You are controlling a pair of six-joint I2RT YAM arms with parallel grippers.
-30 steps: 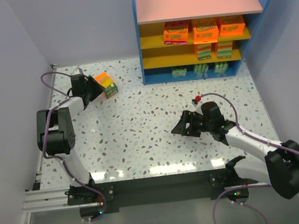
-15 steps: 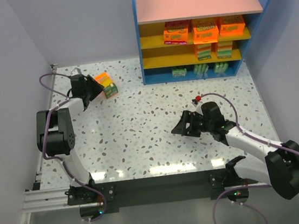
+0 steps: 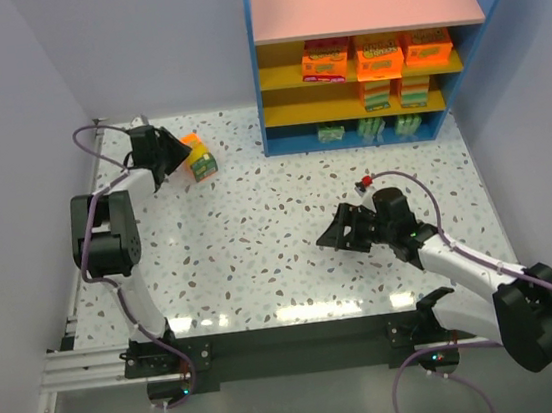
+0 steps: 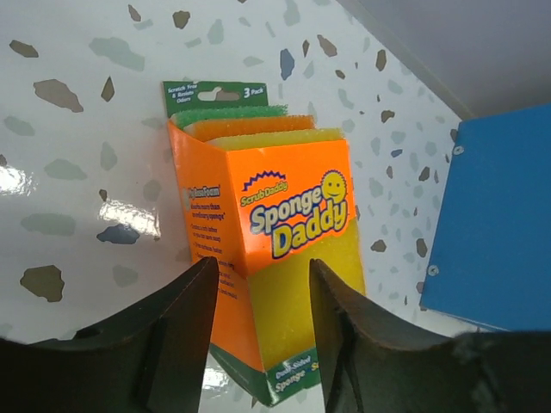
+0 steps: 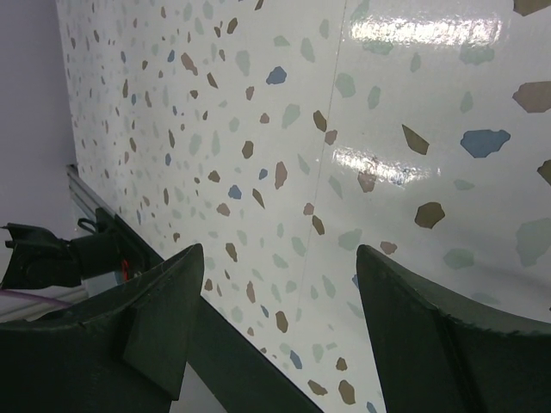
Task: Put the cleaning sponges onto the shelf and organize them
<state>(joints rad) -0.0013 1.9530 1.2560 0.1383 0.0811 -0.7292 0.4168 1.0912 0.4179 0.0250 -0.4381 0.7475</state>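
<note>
One orange sponge pack with a green header card sits at the far left, tilted, left of the shelf. In the left wrist view the pack reads "Sponge Daddy". My left gripper is closing on its lower end, one finger on the orange side and one on the yellow face. Several orange packs stand on the yellow tiers, with small green ones on the bottom tier. My right gripper is open and empty low over the table.
The blue side panel of the shelf is close on the right of the pack. The purple side wall runs close behind the left arm. A small red part sits on the right arm's wrist by its cable.
My left gripper has shifted a little farther back and turned, and the orange pack has turned slightly with it. The right arm has not moved.
</note>
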